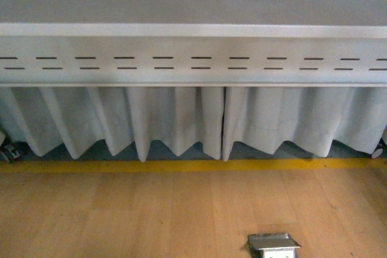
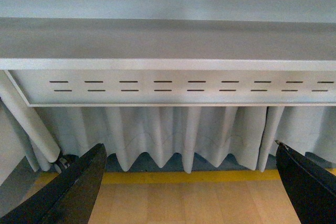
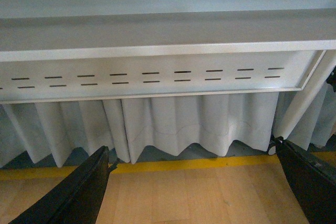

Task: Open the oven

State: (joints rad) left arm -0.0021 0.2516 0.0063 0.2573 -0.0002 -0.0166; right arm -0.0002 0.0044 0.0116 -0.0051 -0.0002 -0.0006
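The left gripper (image 2: 189,145) has its black fingers (image 2: 73,187) spread wide apart with nothing between them, and so does the right gripper (image 3: 190,147). Past both hangs a pleated pale curtain (image 1: 175,119) under the slotted white apron of a bench (image 1: 193,61). Below lie a yellow stripe (image 1: 181,165), wooden floor (image 1: 121,216) and a metal floor box (image 1: 273,246). Where the oven stands cannot be told.

Table apron (image 1: 193,61): painted sheet metal, smooth, satin grey-white. Skirt (image 1: 175,119): white cloth, matt. Floor (image 1: 121,209): light wood, smooth, low sheen (yellow strip (image 1: 181,165) looks like tape). Floor box (image 1: 273,245): shiny bare metal. Left gripper (image 2: 189,146) fingers (image 2: 68,192): matt black.
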